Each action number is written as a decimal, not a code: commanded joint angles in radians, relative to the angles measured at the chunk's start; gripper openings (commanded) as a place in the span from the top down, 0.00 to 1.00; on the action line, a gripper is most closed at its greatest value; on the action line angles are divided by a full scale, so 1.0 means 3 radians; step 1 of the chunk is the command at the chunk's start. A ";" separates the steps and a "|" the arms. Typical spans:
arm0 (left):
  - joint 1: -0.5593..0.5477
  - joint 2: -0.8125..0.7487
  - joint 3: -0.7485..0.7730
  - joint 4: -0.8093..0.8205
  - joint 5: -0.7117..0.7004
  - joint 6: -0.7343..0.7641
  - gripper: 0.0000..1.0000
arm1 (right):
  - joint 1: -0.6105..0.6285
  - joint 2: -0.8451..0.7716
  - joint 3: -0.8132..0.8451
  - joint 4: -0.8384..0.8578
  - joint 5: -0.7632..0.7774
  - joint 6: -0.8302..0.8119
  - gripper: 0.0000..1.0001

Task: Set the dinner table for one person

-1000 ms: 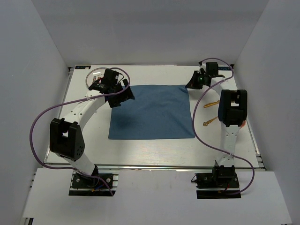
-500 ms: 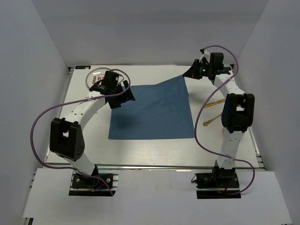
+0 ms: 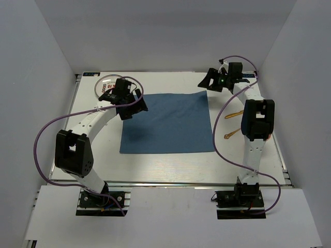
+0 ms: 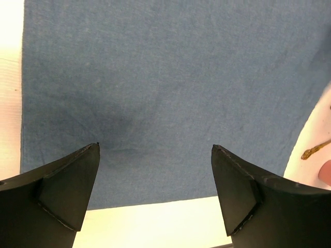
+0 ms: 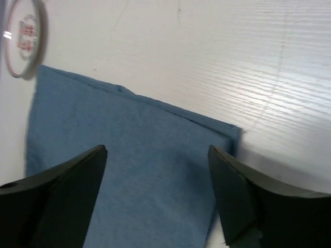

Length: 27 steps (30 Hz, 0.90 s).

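- The left claw point(image 4: 155, 147) is hanging wide open over the blue cloth point(image 3: 168, 123), gripping nothing.
- The right claw point(image 5: 158, 149) is hovering above the cloth's far right corner, jaws spread apart, nothing between them.
- The white counter point(image 3: 165, 165) is lying under both arms, carrying the cloth at its middle, a round dish point(image 5: 23, 36) far left and two gold utensils point(image 3: 234, 114) on the right.

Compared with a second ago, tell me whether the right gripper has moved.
Yes. The right gripper has shifted off the blue cloth's far right corner toward the dinner table's far edge, and its jaws are now open.
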 commanded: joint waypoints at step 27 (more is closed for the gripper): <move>0.1190 0.0340 0.0133 0.0921 -0.0620 -0.1588 0.02 | 0.0588 -0.3198 -0.3114 0.1369 -0.0265 0.0893 0.11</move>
